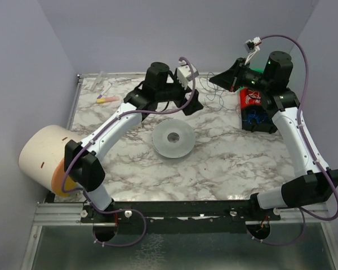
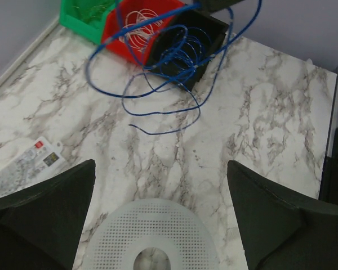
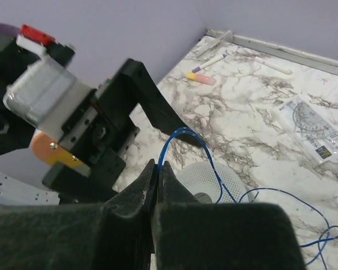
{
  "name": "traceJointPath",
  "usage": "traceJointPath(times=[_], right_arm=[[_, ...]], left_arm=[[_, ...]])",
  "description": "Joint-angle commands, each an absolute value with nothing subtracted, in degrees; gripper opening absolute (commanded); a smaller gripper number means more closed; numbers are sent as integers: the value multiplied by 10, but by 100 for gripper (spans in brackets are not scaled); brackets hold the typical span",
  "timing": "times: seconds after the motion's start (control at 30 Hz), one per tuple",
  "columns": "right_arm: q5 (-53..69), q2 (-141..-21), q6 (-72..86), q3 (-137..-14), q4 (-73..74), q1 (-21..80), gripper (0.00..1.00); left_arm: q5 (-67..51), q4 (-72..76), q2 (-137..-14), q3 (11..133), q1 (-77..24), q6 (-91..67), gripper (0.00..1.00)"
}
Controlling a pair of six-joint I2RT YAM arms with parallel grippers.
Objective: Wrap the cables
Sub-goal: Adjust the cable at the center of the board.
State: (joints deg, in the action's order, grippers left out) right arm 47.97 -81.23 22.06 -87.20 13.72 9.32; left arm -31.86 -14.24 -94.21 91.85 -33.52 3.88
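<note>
**Operator:** What is my right gripper doing?

**Spotter:** Your right gripper (image 3: 156,169) has its fingers pressed together on the blue cable (image 3: 180,130). The wire comes out from between the tips, arches up and drops toward the table. The gripper is raised over the far right part of the table and points toward your left arm.

**Operator:** Where does the rest of the cable lie?

**Spotter:** From your gripper it falls in loose loops onto the marble table (image 2: 259,112). It then runs back into a coil lying in the black bin (image 2: 214,28), which stands near the far right corner. Several loops lie on the bare surface just to the left of the bins. Beside the black bin you have a red bin (image 2: 124,53) with white wire coiled in it, and beyond that a green bin (image 2: 79,19).

**Operator:** And my left gripper?

**Spotter:** Your left gripper (image 2: 160,166) is spread wide and holds nothing. It hangs over the middle of the table, above the far part of the white perforated disc (image 2: 152,236), and it looks toward the bins. The cable's nearest loop lies apart from both the disc and your left fingers.

**Operator:** What else is on the table?

**Spotter:** A clear protractor in its packet (image 3: 318,126) lies flat toward the far edge. Some pens (image 3: 200,77) sit near the far left corner. A big cream roll (image 1: 42,154) rests at the left edge, toward the near corner.
</note>
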Motion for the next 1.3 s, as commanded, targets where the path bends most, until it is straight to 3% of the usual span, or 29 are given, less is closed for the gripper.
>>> traceJointPath(times=[0.0, 0.43, 0.5, 0.6, 0.87, 1.27], right_arm=[[476, -782, 271, -845, 75, 96, 1], [503, -772, 358, -813, 27, 90, 0], [512, -771, 373, -805, 15, 85, 0], [526, -772, 393, -802, 5, 81, 1], [541, -769, 418, -797, -17, 77, 1], [542, -769, 443, -789, -27, 65, 1]], left_arm=[[-293, -190, -970, 970, -383, 78, 99], [-127, -221, -1027, 1056, -459, 103, 98], [-113, -218, -1031, 1059, -458, 102, 92], [-91, -214, -1039, 1064, -460, 97, 73], [-97, -215, -1063, 1095, -461, 85, 68], [-109, -228, -1083, 1129, -466, 82, 27]])
